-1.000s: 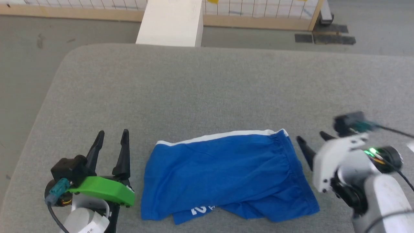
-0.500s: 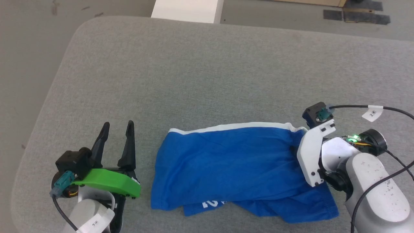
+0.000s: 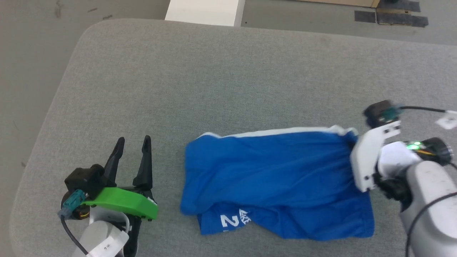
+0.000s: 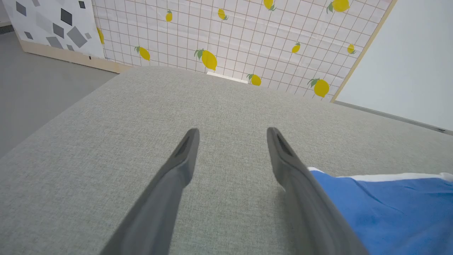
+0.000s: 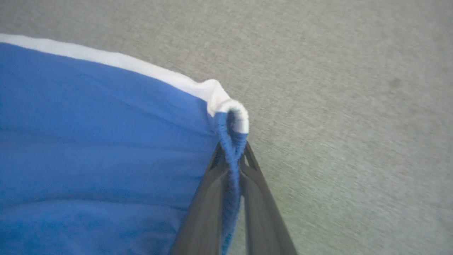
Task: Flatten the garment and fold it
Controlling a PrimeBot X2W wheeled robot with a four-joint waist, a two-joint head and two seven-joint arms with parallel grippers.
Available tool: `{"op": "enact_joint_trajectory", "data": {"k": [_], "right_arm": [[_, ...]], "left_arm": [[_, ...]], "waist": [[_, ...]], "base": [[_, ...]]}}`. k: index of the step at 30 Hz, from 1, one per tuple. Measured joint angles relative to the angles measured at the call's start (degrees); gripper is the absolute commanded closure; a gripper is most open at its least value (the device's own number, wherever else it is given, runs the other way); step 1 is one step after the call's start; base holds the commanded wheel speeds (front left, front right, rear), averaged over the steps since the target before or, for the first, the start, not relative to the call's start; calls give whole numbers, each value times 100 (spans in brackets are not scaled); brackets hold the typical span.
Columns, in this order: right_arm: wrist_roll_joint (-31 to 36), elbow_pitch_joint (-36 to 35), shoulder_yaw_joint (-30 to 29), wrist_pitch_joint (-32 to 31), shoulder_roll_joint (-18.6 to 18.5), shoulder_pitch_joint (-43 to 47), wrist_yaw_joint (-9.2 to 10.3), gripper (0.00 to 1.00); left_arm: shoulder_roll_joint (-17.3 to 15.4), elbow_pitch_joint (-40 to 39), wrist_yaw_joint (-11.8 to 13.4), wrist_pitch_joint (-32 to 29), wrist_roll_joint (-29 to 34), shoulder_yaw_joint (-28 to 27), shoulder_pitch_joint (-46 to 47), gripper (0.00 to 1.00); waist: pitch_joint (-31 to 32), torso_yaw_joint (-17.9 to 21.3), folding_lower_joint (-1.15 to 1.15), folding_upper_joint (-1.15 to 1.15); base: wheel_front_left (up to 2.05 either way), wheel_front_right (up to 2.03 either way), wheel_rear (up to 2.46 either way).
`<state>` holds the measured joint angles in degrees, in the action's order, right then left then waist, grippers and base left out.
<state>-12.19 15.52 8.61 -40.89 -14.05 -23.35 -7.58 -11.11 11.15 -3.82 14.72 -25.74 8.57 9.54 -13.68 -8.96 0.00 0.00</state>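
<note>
The shorts (image 3: 278,175) lie on the near half of the grey table (image 3: 214,78), spread sideways between the two grippers, blue side up. A white trim (image 3: 271,132) runs along their far edge. At the near edge a lower layer sticks out from under the top one and shows part of a white print (image 3: 230,220), a "2" and some letters too small to read. The right gripper (image 5: 231,156) is pinched shut on the shorts' far right corner, where the trim meets the gathered right edge. In the right wrist view a thin blue fold runs down between the two fingers, and its white end loops just above the tips. In the head view these fingers are hidden behind the arm's white bracket (image 3: 369,160), and the cloth draws into small pleats toward that corner. The rest of the shorts lies loose on the table, with soft creases across the middle and a rounded left end. The left gripper (image 3: 134,139) sits low at the left, near the shorts' left end but apart from it, fingers spread wide and pointing away from the robot, with nothing between them. In the left wrist view the shorts' far left corner sits just beside the right finger; I cannot tell whether they touch. Grey floor (image 3: 32,53) shows past the table's rounded left corner.
</note>
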Motion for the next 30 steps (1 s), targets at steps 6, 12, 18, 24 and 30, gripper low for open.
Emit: {"op": "enact_joint_trajectory", "data": {"k": [6, 12, 18, 24, 30], "right_arm": [[23, -294, -686, 43, -160, 473, 0, 100], [34, -400, -866, 33, -36, 916, 0, 0], [-124, -681, -1290, 590, 267, 931, 0, 0], [-123, -1204, -1882, 1177, 573, 993, 1, 0], [-32, -1496, -1925, 1227, 745, 1100, 1, 0]], "left_arm": [[5, 47, -13, 1, 3, -25, -3, 0], [-11, 90, -13, -48, -3, -25, -9, 0], [-4, 147, -26, -359, -54, 129, 93, 0], [54, 303, -125, -1193, -70, 548, 922, 0], [263, 938, -147, -2867, -93, 1122, 1977, 0]], "waist": [[125, 68, 0, 0], [204, 198, 0, 0], [261, 234, 0, 0], [305, 249, 0, 0], [294, 452, 0, 0]], "base": [[0, 0, 0], [0, 0, 0], [0, 0, 0], [0, 0, 0], [0, 0, 0]]}}
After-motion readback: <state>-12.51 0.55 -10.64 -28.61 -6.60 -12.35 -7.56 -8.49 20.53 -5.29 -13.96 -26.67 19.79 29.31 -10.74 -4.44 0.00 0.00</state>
